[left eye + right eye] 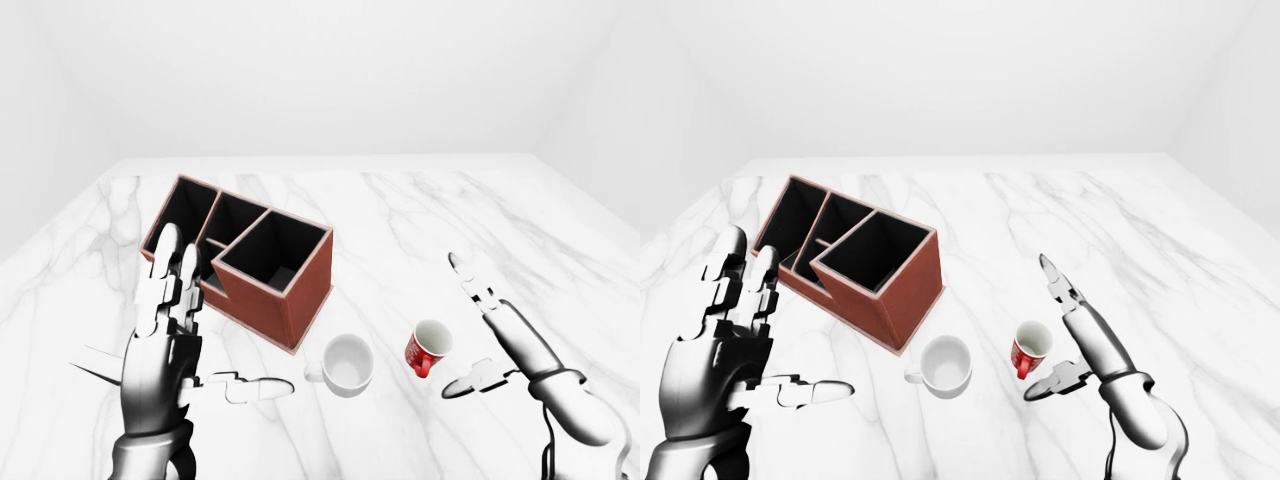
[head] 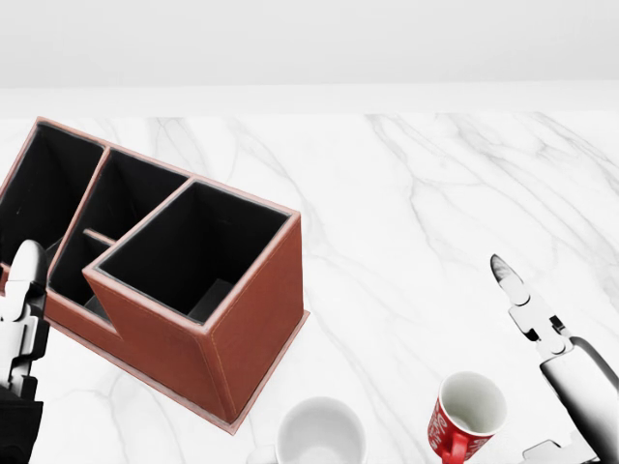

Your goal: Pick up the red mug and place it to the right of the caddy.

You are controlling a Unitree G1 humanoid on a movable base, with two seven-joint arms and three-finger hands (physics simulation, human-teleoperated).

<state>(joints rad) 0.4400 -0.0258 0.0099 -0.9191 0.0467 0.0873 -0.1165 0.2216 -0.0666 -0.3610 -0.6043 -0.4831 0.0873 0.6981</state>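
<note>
Left hand (image 1: 175, 345) fingers spread, empty, right hand (image 1: 490, 335) splayed wide just beside red mug (image 1: 427, 348), untouched

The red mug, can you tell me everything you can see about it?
The red mug is small and shiny, red outside with white markings too small to read, and white inside. It looks empty. It stands upright, its open mouth facing up, resting on the marble table. A red handle shows at its lower left in the right-eye view. It sits between the white mug and the right hand, whose open fingers are beside it without touching.
</note>
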